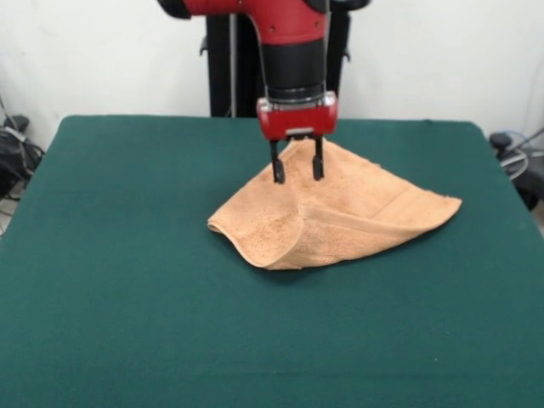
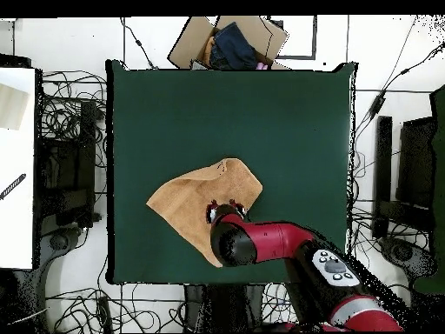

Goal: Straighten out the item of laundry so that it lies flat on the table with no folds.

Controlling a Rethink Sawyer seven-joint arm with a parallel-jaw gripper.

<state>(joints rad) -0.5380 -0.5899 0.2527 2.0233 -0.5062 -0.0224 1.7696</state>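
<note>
The peach-orange towel (image 1: 340, 217) lies crumpled near the middle of the dark green table (image 1: 127, 297). Its front left part is folded over and raised, and one corner points to the right. My gripper (image 1: 297, 172) hangs over the towel with its two black fingers (image 1: 278, 172) apart and nothing between them. The tips are a few centimetres above the cloth. In the overhead view the towel (image 2: 195, 202) lies left of centre on the table (image 2: 287, 122), and the arm covers its lower right edge.
A cardboard box (image 2: 230, 43) with dark cloth in it stands beyond the table's top edge in the overhead view. Cables lie on the floor around the table. A white surface (image 2: 16, 165) stands at the left.
</note>
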